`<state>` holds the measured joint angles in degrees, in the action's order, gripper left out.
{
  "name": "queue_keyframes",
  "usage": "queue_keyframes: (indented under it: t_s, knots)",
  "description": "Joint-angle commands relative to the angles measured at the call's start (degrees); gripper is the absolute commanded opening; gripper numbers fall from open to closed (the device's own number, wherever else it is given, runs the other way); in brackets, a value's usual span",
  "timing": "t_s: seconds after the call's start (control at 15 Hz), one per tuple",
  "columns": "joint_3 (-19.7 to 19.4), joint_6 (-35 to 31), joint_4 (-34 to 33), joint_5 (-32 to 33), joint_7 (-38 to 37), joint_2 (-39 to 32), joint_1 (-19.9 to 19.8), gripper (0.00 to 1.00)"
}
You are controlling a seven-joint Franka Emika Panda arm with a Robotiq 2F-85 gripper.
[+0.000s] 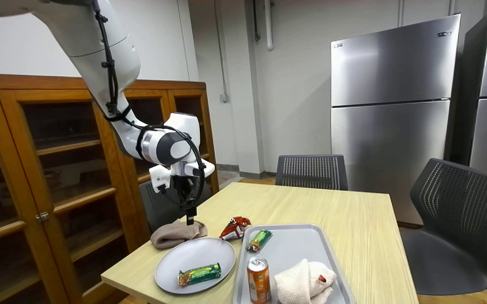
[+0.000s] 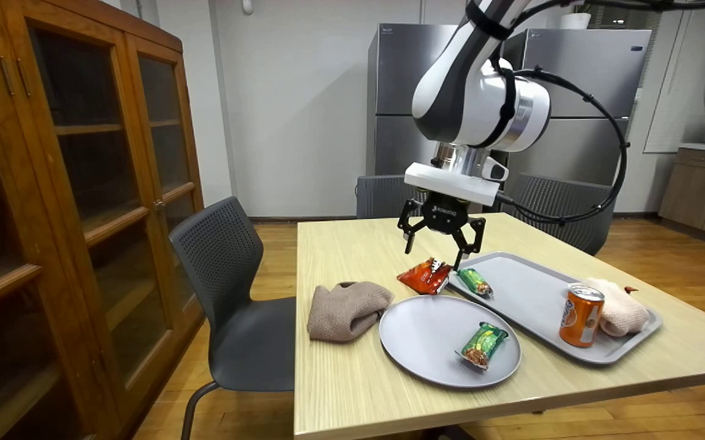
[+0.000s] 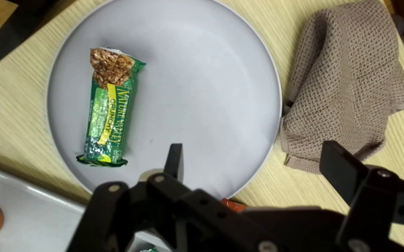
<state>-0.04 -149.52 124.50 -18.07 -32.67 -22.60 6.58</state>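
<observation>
My gripper [image 2: 433, 252] is open and empty, above the table near a red snack bag [image 2: 427, 277]. In the wrist view its fingers [image 3: 252, 159] are wide apart, and only a corner of the red bag [image 3: 235, 205] shows. A grey round plate [image 3: 202, 87] holds a green granola bar [image 3: 109, 112]. A folded brown cloth [image 3: 349, 77] lies beside the plate. In both exterior views a grey tray [image 1: 298, 238] [image 2: 523, 287] holds a second green bar [image 1: 259, 240], an orange can [image 1: 259, 280] and a crumpled whitish cloth [image 1: 304, 280] with a small red thing showing at it.
The light wooden table [image 1: 353, 219] has dark chairs around it, one at its side [image 2: 248, 324] and one at another side [image 1: 458, 236]. A wooden glass-door cabinet [image 1: 66, 181] stands behind the arm. Steel refrigerators [image 1: 391, 109] stand at the back.
</observation>
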Motion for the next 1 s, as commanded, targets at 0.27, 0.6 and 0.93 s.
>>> queue_keyframes:
  t_s: [0.27,0.6,0.93]
  knots:
    - [-1.9,-1.2,0.9,0.2,3.4,-1.9,-2.6,1.0]
    - [-2.8,-2.8,0.8,0.5,3.1,-5.3,-2.1,1.0]
    - [-3.1,-4.1,1.6,0.8,2.2,-8.7,-0.9,1.0]
